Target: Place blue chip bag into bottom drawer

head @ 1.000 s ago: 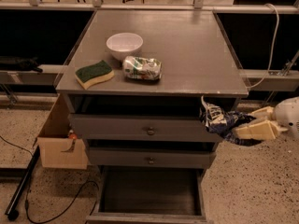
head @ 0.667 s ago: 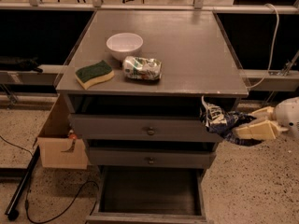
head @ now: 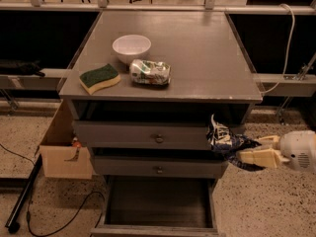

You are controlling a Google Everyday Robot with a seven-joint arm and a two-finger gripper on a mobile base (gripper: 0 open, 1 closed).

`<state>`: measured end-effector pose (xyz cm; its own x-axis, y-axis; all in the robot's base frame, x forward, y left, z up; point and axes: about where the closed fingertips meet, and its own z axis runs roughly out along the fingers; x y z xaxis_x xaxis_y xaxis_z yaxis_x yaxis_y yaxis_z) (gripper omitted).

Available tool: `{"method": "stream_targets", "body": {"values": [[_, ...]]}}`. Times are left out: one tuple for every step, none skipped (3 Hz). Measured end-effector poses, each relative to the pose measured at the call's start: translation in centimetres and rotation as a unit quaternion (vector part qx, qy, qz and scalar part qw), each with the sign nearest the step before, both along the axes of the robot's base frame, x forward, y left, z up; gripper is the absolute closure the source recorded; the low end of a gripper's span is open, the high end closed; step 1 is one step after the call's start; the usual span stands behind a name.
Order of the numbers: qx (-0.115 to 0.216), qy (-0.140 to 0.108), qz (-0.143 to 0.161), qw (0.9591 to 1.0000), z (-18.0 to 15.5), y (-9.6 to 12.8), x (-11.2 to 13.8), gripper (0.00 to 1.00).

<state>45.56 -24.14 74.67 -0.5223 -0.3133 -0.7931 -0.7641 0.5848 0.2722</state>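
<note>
The blue chip bag (head: 226, 142), dark blue foil with white lettering, hangs crumpled in front of the right end of the cabinet's upper drawers. My gripper (head: 249, 149) comes in from the right edge and is shut on the bag, its cream fingers (head: 257, 157) clamping the bag's right side. The bottom drawer (head: 159, 226) is pulled open below, its dark interior showing. The bag is above and to the right of the drawer's opening.
On the grey cabinet top (head: 207, 53) stand a white bowl (head: 131, 47), a green-and-yellow sponge (head: 99, 78) and a green-and-white packet (head: 150, 72). Two knobbed drawers (head: 159, 138) are closed. A cardboard box (head: 61, 152) and a black cable (head: 54, 216) lie at left.
</note>
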Motion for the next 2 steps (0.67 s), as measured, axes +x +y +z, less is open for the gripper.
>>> {"method": "stream_targets", "body": {"values": [[0.0, 0.0, 0.0, 1.0, 0.0, 0.0, 0.0, 1.0], [0.029, -0.002, -0.002, 0.9996, -1.1, 0.8, -1.3, 1.0]]}}
